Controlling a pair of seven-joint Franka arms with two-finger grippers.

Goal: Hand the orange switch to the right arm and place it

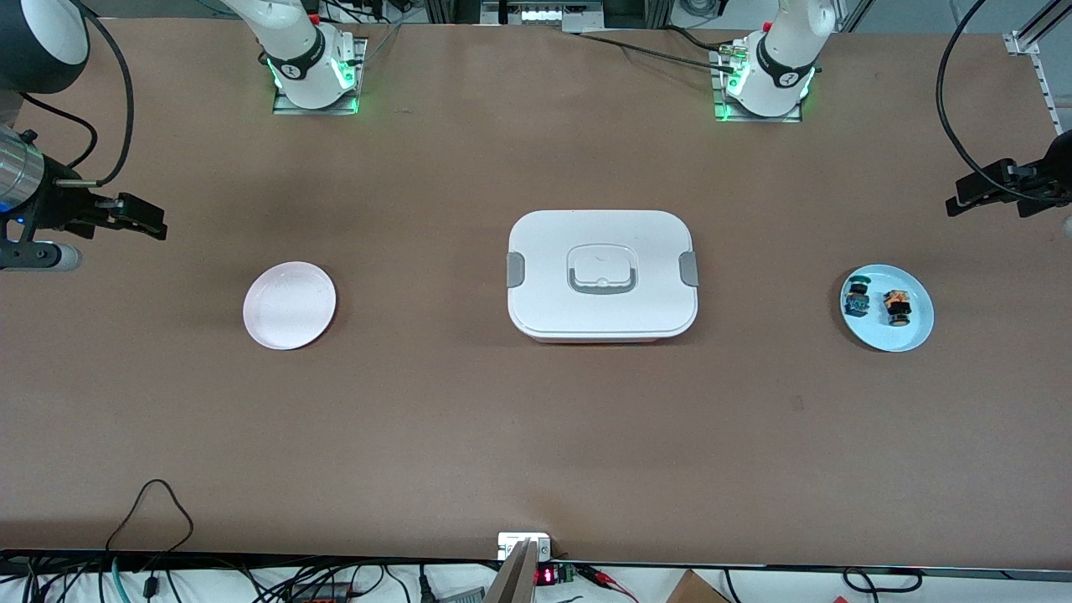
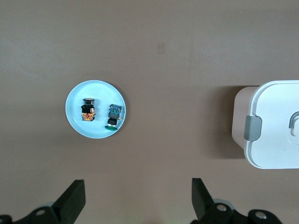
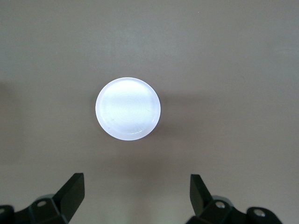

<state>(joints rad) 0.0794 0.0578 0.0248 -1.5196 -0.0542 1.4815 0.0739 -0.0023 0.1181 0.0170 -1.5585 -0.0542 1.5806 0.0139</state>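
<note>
Brown, matte tabletop (image 1: 469, 435) is spread under both arms, which are held high and wait at its two ends. The left arm's black two-finger gripper (image 1: 963, 199) is seen over the table at the left arm's end, farther from the front camera than the small round pale blue plate (image 1: 914, 332); in the left wrist view its fingers (image 2: 73, 199) are spread wide apart with nothing held between them. The right arm's black gripper (image 1: 146, 219), carried on a shiny silver wrist cuff (image 1: 15, 174), is held over the right arm's end of the table, and its fingers (image 3: 72, 190) are likewise parted wide and empty.

The orange switch (image 1: 897, 306), a small part with a black barrel and an orange-tan block, is laid on the blue plate, just beside a similar small blue-and-black part (image 1: 856, 299), which lies toward the table's middle. A white rounded-rectangular lidded box with grey side latches (image 1: 601, 275) is set at the middle of the table, between the two plates. A round white plate (image 1: 289, 305) is placed bare toward the right arm's end, well apart from the box.
</note>
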